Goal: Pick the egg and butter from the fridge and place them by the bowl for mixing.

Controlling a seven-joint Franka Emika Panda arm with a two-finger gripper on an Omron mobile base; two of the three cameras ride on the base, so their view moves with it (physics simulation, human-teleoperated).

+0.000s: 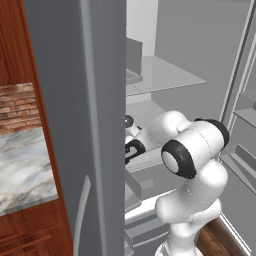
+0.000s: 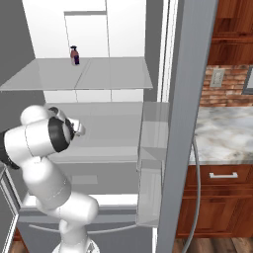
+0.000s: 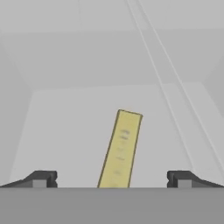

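From the left base view, we reach into the open fridge (image 1: 95, 125), our arm low among its shelves. From the right base view, a small dark bottle (image 2: 75, 55) stands on the upper shelf. In the hand view, our jaws stand wide apart; the butter (image 3: 120, 148) lies on the shelf between and just ahead of them, long axis pointing away, slightly tilted.

We find the butter (image 3: 120, 149) cut off at its near end by the lower edge of the hand view, between the wide-set jaws, so its full length and any contact with the fingertips (image 3: 43, 178) cannot be confirmed. In the left base view the open door of the fridge (image 1: 82, 125) partly hides the gripper beyond the wrist. The small dark bottle (image 2: 74, 55), well above the jaws, is too small for us to identify.
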